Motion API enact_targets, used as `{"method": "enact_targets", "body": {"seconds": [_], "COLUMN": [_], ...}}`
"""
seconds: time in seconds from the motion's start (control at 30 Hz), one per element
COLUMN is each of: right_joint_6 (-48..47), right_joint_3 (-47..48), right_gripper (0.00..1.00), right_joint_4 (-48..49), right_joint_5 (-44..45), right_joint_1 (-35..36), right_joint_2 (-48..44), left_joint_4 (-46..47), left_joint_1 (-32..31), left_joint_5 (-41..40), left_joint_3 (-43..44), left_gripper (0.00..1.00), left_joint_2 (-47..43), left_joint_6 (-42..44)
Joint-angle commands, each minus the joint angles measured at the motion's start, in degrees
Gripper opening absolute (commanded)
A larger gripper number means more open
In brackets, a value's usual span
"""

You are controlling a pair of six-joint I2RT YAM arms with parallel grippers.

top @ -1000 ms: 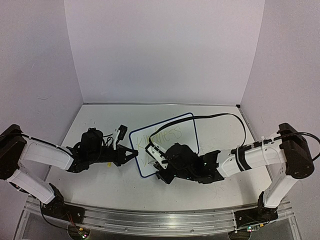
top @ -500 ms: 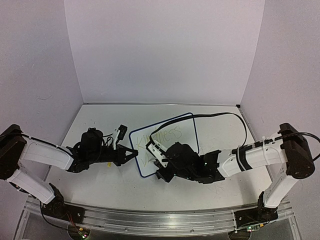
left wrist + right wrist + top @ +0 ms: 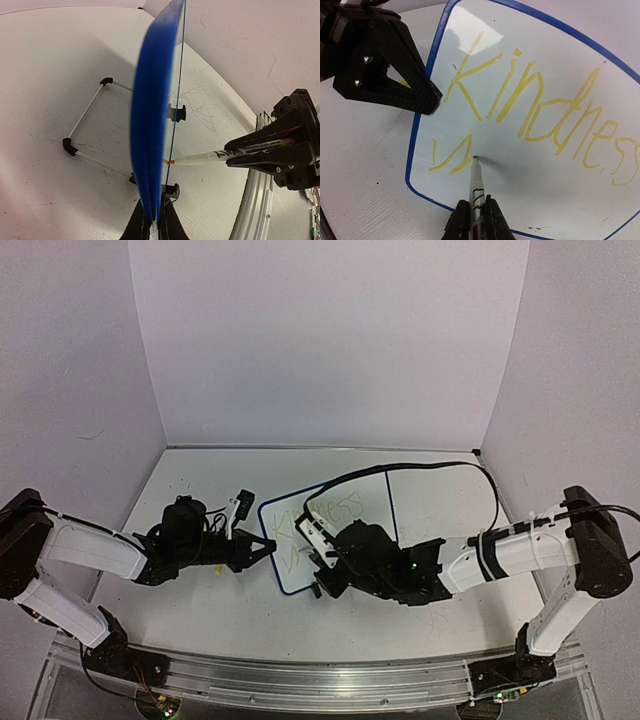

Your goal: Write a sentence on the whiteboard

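The whiteboard (image 3: 366, 502), white with a thin blue frame, stands tilted mid-table. My left gripper (image 3: 263, 545) is shut on its left edge; the blue frame (image 3: 152, 125) runs between the fingers (image 3: 134, 226). My right gripper (image 3: 476, 220) is shut on a white marker (image 3: 478, 186), whose orange tip touches the board. The sentence (image 3: 535, 102) reads "Kindness" in yellow, with the first zigzag strokes of a second line (image 3: 451, 160) under it, ending at the tip. In the top view the right gripper (image 3: 318, 555) covers the board's lower part.
The board's silver rod stand (image 3: 85, 125) rests on the scuffed table behind it. The left gripper's black body (image 3: 382, 65) sits close to the board's upper left. A black cable (image 3: 440, 468) arcs over the board's far side. The metal rail (image 3: 300, 680) lines the near edge.
My right gripper has shifted slightly right and up along the board with the marker, and its cable has swung farther back. The left arm and the board have not moved.
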Motion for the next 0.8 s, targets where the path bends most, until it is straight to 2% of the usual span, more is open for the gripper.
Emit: {"method": "enact_targets", "body": {"seconds": [0.0,0.77], "right_joint_6": [0.8,4.2], "right_joint_3": [-0.2,-2.9], "right_gripper": [0.0,0.0], "right_joint_4": [1.8,-0.8], "right_joint_5": [5.6,-0.1], "right_joint_1": [-1.1,-1.1], "right_joint_2": [-1.9,-0.5], "left_joint_4": [-2.9,-3.0], "left_joint_1": [-0.1,-0.1], "left_joint_5": [-2.6,-2.7], "left_joint_3": [0.1,0.2], "left_gripper": [0.0,0.0], "left_joint_2": [0.0,0.0], "left_joint_6": [1.7,1.7]}}
